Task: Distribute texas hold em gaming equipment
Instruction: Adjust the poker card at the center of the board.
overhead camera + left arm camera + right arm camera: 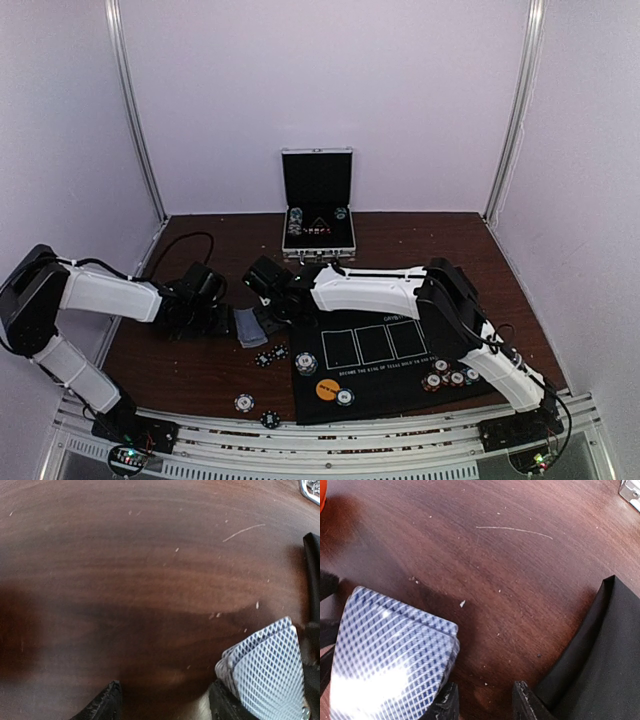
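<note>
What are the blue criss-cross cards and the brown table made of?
The blue diamond-patterned playing cards look like glossy coated card or plastic: glare shines off the top one. The dark brown table looks like smooth wood or wood-look laminate, going by its grain streaks and pale scratch.

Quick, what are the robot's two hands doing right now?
Left gripper: open, nothing between its jaws; playing cards beside it.
Right gripper: open, nothing between its jaws.
</note>
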You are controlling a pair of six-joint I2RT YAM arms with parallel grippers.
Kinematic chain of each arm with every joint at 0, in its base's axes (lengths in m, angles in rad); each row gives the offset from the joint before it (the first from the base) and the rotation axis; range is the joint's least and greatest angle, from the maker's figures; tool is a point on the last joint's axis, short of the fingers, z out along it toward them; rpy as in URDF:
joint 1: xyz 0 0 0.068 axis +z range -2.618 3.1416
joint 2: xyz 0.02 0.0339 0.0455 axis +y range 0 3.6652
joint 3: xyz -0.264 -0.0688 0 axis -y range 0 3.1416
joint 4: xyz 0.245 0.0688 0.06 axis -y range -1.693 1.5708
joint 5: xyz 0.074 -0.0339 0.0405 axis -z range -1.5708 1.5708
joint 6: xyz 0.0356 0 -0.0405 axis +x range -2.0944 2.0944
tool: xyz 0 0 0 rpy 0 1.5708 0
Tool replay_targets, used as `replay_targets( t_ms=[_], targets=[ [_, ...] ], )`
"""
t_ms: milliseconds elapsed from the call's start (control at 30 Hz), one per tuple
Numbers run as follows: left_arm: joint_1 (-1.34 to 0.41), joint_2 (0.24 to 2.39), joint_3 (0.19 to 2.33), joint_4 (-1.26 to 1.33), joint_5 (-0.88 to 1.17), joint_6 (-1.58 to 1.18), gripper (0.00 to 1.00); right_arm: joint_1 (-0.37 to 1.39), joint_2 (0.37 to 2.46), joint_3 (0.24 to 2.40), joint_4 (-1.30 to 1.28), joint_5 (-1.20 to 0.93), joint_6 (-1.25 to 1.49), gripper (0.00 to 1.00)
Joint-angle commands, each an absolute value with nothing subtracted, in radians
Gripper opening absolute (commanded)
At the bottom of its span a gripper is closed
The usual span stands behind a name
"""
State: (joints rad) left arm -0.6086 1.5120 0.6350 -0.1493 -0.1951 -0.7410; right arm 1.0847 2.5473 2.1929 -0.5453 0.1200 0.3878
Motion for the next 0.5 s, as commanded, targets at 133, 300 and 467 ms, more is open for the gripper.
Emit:
replay_targets(
  t_ms=[133, 300, 467],
  targets=[
    [-0.612, 1.590, 0.673, -0.169, -0.120, -0.709, 0.62, 1.101, 2.543, 2.206, -0.549, 0.072, 0.382, 0.39],
    [-0.607, 1.541, 0.648, -0.211, -0.171, -0.697, 0.67, 1.086, 2.449, 2.128, -0.518, 0.101, 0.401, 0.39],
    [-0.583, 1.482, 0.660, -0.288, -0.237, -0.672, 0.78, 1.078, 2.363, 2.094, -0.505, 0.125, 0.394, 0.39]
  ],
)
